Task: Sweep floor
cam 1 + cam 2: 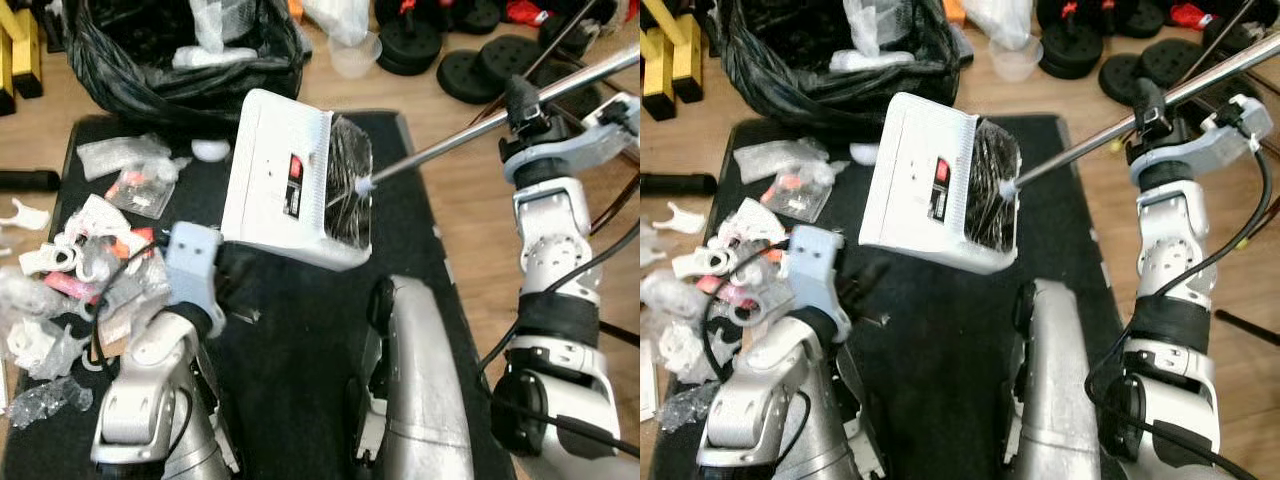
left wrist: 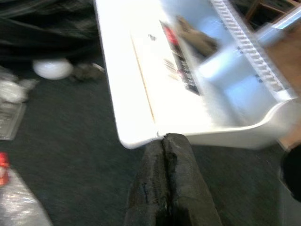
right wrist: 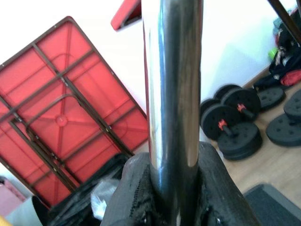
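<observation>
A white dustpan is tilted up over the black mat, its mouth turned to my right. My left gripper is shut on nothing by the pan's near edge; the arm rises from the lower left, with the left gripper just under the pan. The broom's black bristles rest inside the pan's mouth. Its metal handle slants up to the right, where my right gripper is shut around it. In the right wrist view the handle runs between the fingers.
A black bin bag stands open just beyond the pan. Several plastic wrappers and white scraps litter the mat's left side and the wood floor. Weight plates and a clear cup lie at the far right. A red folded table leans on the wall.
</observation>
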Motion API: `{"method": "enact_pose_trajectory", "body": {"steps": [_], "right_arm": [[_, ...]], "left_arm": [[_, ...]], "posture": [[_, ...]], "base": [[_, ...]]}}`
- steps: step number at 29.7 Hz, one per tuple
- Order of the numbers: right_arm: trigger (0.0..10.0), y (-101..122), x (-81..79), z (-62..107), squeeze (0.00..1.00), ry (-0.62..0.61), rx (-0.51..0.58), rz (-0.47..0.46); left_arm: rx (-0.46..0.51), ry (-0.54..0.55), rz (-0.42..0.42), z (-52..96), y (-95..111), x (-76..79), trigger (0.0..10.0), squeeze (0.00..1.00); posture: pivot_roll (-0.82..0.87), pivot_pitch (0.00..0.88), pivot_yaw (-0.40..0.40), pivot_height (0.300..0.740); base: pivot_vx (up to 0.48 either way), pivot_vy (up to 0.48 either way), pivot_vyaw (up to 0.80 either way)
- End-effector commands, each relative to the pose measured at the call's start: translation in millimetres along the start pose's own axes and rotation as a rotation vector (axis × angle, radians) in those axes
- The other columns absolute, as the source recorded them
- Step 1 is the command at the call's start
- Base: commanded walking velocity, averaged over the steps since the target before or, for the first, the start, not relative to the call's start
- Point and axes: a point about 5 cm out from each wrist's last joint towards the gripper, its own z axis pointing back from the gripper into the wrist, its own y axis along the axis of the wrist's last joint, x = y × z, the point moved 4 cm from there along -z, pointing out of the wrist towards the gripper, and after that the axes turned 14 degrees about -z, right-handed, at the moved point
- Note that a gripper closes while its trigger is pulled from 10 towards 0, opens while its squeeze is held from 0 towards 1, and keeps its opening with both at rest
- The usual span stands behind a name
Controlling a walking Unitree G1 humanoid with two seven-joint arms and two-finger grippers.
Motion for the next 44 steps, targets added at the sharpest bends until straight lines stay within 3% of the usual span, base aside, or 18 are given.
{"method": "enact_pose_trajectory", "body": {"steps": [1, 12, 34, 44], "right_arm": [[10.0, 17.6, -6.3, 3.2, 0.0, 0.032, 0.062, -0.028], [10.0, 13.1, -2.5, 11.1, 0.0, 0.015, 0.048, -0.033], [10.0, 1.6, -0.2, 12.5, 0.0, 0.008, -0.005, -0.019], [10.0, -2.7, 2.4, 14.9, 0.0, -0.002, -0.027, 0.004]], "left_arm": [[-0.001, 0.041, 0.004, -1.9, -1.5, -6.7, 10.0, 0.0], [0.124, 0.062, 0.046, -23.0, 35.0, -10.8, 10.0, 0.0], [0.094, 0.1, 0.091, -31.6, 21.5, -5.3, 10.0, 0.0], [0.096, 0.114, 0.103, -34.1, 19.8, -4.2, 10.0, 0.0]], "posture": [[-0.1, 0.148, -0.114, 0.441], [-0.1, 0.113, -0.108, 0.481], [-0.11, 0.075, -0.132, 0.566], [-0.11, 0.068, -0.138, 0.606]], "base": [[0.0, 0.0, 0.0], [0.0, 0.0, 0.0], [0.0, 0.0, 0.0], [-0.24, 0.0, 0.0]]}}
